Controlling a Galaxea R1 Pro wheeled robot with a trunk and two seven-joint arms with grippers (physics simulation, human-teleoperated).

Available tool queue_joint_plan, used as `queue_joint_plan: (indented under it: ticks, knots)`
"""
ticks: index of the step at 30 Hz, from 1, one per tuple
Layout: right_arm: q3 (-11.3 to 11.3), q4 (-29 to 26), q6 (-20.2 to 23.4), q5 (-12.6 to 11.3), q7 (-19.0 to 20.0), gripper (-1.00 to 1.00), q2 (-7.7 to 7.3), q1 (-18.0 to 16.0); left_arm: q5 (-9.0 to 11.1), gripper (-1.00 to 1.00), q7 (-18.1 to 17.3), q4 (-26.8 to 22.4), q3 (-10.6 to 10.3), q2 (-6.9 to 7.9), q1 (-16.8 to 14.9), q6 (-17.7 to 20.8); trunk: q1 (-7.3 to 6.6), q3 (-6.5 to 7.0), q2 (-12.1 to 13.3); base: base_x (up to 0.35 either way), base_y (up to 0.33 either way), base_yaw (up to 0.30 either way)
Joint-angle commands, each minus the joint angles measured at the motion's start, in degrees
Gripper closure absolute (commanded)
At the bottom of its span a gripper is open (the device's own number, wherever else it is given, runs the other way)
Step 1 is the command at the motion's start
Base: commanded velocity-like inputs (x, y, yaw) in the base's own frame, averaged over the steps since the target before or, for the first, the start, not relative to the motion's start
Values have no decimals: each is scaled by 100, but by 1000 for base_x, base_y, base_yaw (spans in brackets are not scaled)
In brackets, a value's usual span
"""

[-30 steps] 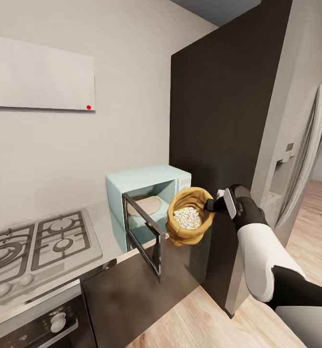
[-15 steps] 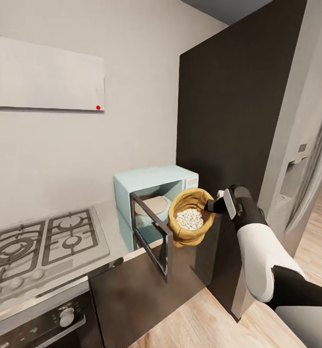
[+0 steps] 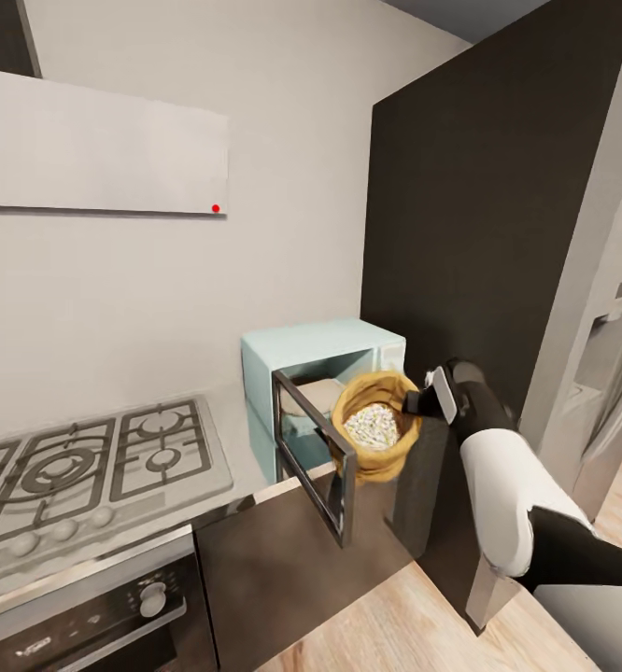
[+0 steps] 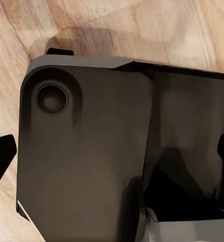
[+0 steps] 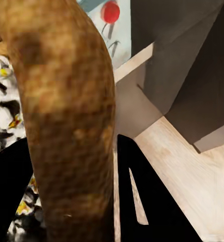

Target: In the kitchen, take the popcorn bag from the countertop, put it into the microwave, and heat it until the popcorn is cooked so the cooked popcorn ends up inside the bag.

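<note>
The popcorn bag [image 3: 374,437] hangs in the air just in front of the microwave's open cavity, mouth up so the popcorn [image 3: 374,425] stays heaped inside and does not spill; I keep it level for that reason, I judge; my right end effector [image 3: 421,401] is clenched on the rolled rim at the side away from the microwave, and in the right wrist view that rim [image 5: 66,116] runs between my dark fingers [image 5: 142,196], which pinch the burlap; holding by the rim leaves the sack's body free to pass through the opening ahead of my wrist; the microwave [image 3: 325,350] sits at the end of the surface [image 3: 232,443], against the dark tall panel [image 3: 479,215], and its door [image 3: 316,457] stands swung out toward me, so I must come in beside the door's edge rather than across it; the hob [image 3: 77,467] lies close beside it along the same surface; my left end effector is not something I can judge, since the left wrist view looks at my own dark base [image 4: 87,156] over the wooden floor [image 4: 142,25]; next, as I read it, comes a short push inward and down onto the cavity floor.
</note>
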Motion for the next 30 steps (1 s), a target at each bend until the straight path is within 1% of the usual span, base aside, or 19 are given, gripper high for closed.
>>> queue_joint_plan:
  ticks: [1, 2, 4, 6, 9, 12, 14, 18, 21, 26, 30]
  knots:
    - [-114, 256, 18, 64, -62, 100, 2, -125, 31, -100, -17, -8, 41, -2, 2, -4, 1, -7, -5, 0, 0, 0]
    - [-232, 515, 18, 90, -100, 100, -1, -238, 30, -100, -17, -8, 41, -2, 2, -4, 1, -7, -5, 0, 0, 0]
    - [-381, 857, 18, 112, -157, 100, -4, -408, 32, -100, -17, -8, 44, -2, 2, -4, 1, -7, -5, 0, 0, 0]
    - [-417, 967, 18, 121, -244, 100, -5, -494, 31, -100, -17, -8, 42, -2, 2, -4, 1, -7, -5, 0, 0, 0]
    - [-433, 1304, 18, 123, -373, 100, -5, -884, 36, -100, -17, -8, 42, -2, 2, -4, 1, -7, -5, 0, 0, 0]
    - [-436, 1663, 18, 122, -428, 100, -5, -1363, 39, -100, -17, -14, 47, -2, 2, -4, 1, -7, -5, 0, 0, 0]
    - [-436, 1698, 18, 128, -535, 100, -2, -1493, 39, -100, -17, -16, 47, -2, 2, -4, 1, -7, -5, 0, 0, 0]
    - [-437, 1710, 18, 126, -564, 100, 13, -1519, 39, -100, -17, -16, 50, -2, 2, -4, 1, -7, -5, 0, 0, 0]
    - [-475, 1695, 18, 127, -571, 100, -29, -1521, 39, -100, -17, -16, 50, -2, 2, -4, 1, -7, -5, 0, 0, 0]
    - [-479, 1745, 18, 127, -573, 100, -33, -1520, 39, -100, -17, -16, 50, -2, 2, -7, 1, -7, -5, 0, 0, 0]
    - [-479, 2026, 18, 127, -575, 100, -32, -1518, 39, -100, -17, -16, 53, -2, 2, -11, 1, -7, -5, 0, 0, 0]
